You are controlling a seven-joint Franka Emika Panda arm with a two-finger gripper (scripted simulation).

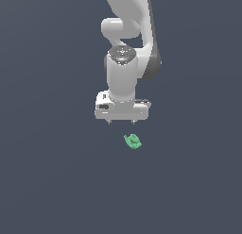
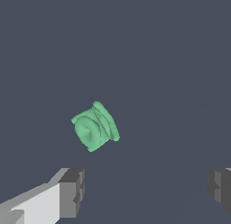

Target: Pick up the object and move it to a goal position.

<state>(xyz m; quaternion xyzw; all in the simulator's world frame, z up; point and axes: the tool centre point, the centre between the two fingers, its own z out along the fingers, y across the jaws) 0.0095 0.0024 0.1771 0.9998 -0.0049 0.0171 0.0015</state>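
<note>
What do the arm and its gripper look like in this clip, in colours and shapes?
A glossy white arm of rounded segments with dark grey joint sections and a dark grey cap. The gripper has a boxy white body; its fingers are white with blocky grey tips. No cables show.

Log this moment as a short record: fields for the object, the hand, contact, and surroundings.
object: small bright green lumpy ridged plastic-looking piece, lying on the surface
hand: white robot hand, fingers spread wide apart, holding nothing
contact: none; the green piece lies apart from both dark finger pads in the wrist view
relative position: green piece sits below the hand and slightly toward the exterior view's right
surroundings: plain dark grey-blue surface
goal marker: none visible
</note>
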